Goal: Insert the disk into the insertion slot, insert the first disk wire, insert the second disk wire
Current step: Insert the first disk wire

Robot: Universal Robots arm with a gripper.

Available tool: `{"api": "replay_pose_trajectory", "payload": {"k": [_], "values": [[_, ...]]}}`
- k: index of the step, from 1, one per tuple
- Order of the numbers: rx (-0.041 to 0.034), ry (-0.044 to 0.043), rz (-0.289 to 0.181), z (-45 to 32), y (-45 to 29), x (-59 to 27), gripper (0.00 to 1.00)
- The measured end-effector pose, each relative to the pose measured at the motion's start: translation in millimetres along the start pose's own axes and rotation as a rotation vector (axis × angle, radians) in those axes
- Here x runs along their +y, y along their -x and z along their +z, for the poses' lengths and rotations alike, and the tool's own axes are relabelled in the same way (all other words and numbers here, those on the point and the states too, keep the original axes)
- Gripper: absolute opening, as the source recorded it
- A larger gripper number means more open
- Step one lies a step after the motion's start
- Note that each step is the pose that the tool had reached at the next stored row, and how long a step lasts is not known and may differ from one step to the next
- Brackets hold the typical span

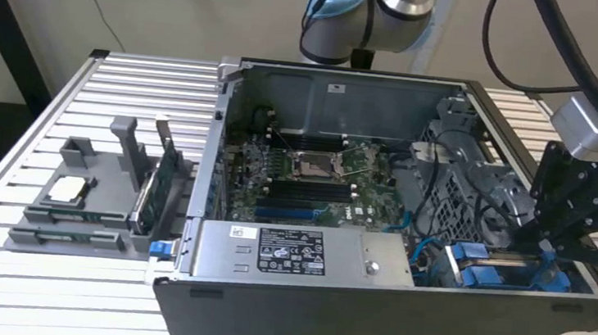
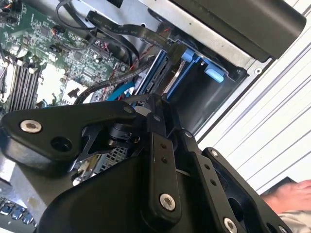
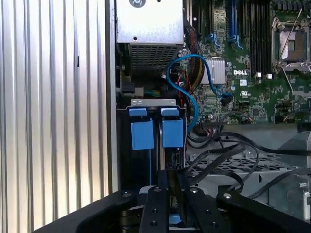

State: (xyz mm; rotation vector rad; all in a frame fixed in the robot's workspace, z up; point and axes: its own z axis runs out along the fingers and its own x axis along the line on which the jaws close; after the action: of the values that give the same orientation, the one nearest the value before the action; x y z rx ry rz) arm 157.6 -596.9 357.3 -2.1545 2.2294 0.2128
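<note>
My black gripper hangs over the near corner of the open computer case, at the exterior view's right. In the first wrist view its fingers stand close together on the end of a black disk wire. The disk sits in the insertion slot, a grey bay with two blue clips at its mouth. In the second wrist view the gripper holds the wire's end at the dark bay. A blue cable and black cables lie loose beside the bay. I cannot tell which is the other disk wire.
The grey labelled power-supply box lies along the case's front. The green motherboard sits behind it. A perforated metal cage stands next to the bay. A grey fixture rests on the slatted table. A person's hand is nearby.
</note>
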Motion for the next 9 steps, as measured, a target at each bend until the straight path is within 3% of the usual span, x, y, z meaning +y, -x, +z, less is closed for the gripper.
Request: {"api": "replay_pose_trajectory", "payload": {"k": [4, 9], "values": [[0.0006, -0.0004, 0.000, 0.4, 0.0, -0.1, 0.19], [0.0087, -0.0083, 0.000, 2.2, 0.6, -0.4, 0.19]]}}
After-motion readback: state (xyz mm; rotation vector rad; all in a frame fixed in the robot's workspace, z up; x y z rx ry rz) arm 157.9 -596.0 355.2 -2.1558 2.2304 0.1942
